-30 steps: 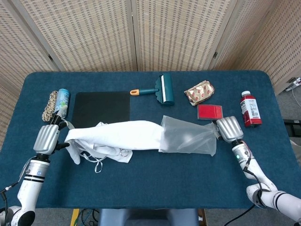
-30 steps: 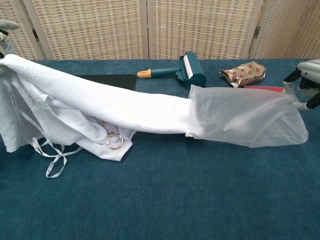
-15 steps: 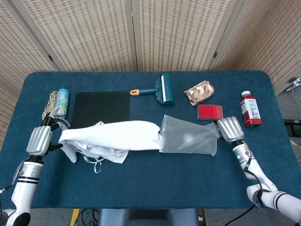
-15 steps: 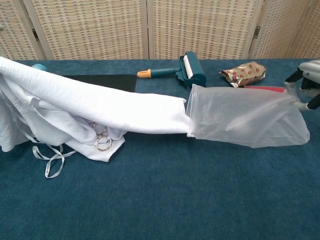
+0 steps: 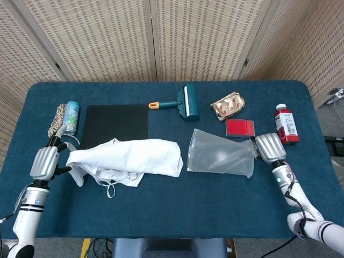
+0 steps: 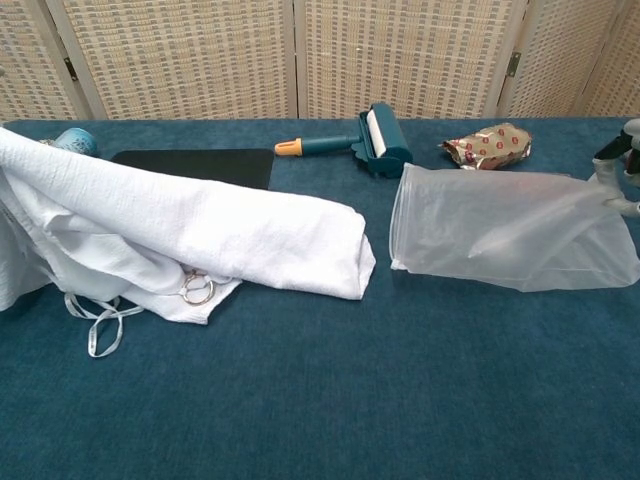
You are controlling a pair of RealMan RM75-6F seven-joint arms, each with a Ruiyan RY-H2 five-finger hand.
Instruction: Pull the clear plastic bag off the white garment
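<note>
On a blue counter (image 5: 172, 209) before wicker screens (image 5: 204, 37), the left hand (image 5: 44, 163) grips the white garment (image 5: 129, 158) while the right hand (image 5: 270, 147) holds the clear bag (image 5: 220, 160), now apart.

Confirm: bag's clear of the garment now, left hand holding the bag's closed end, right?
Wrong hand. The right hand holds the closed end of the clear plastic bag; the left hand holds the white garment. The head view shows both, with a gap between bag and garment.
</note>
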